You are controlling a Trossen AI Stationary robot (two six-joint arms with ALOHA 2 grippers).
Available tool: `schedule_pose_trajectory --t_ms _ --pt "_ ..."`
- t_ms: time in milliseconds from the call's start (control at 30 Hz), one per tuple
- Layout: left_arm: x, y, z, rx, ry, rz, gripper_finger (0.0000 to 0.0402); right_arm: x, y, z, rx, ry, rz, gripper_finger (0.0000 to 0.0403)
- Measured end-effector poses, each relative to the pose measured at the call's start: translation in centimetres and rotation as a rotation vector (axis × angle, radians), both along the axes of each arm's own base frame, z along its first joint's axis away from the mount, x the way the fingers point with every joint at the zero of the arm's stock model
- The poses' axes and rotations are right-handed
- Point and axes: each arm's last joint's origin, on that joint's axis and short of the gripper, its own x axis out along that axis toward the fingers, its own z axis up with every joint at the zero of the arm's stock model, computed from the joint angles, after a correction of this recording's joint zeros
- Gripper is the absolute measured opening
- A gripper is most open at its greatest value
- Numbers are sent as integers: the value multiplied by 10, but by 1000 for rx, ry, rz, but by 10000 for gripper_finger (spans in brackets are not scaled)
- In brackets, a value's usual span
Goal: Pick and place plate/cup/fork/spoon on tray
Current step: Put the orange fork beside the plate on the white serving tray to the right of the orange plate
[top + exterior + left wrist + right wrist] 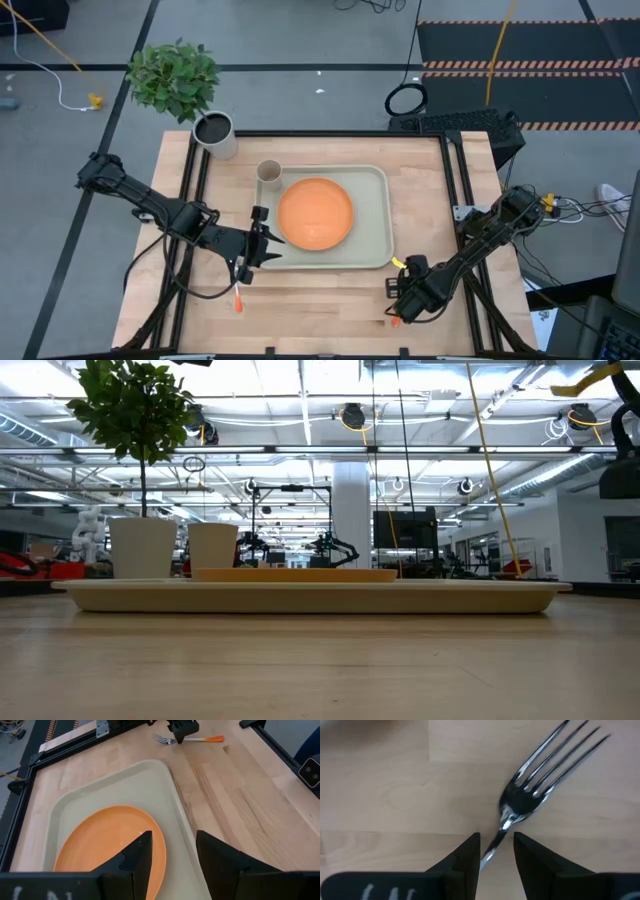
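Observation:
The orange plate (315, 212) lies in the pale green tray (372, 180). The beige cup (269, 172) stands in the tray's far left corner. The fork (540, 775) lies flat on the table near the tray's near right corner, its orange-red handle (212, 739) pointing away from the tray. My right gripper (497, 845) is low over it, open, one finger on each side of the fork's neck. My left gripper (174, 851) is open and empty at the tray's near left rim. The spoon's orange-red handle (238, 298) lies on the table near it.
A grey-white pot (214, 131) with a leafy plant (174, 74) stands at the table's far left, beyond the tray. Black frame rails (196, 170) run along the table's left and right sides. Bare wood lies between the tray and the near edge.

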Motion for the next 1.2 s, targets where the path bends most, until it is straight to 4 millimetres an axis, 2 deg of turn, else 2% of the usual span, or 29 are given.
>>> schedule_pose_trajectory --t_ms 133,567,833,1000,1200 --pt "0 0 0 0 0 0 157 0 0 0 -1 1 5 95" --pt "0 0 0 0 0 -1 157 0 0 0 -1 3 41 5" --pt "0 0 0 0 0 0 157 0 0 0 0 3 57 25" --pt "0 0 0 -1 1 1 157 -3 -2 -8 39 -1 63 43" --pt "0 0 0 -4 1 3 157 -6 -4 -15 60 5 69 30"
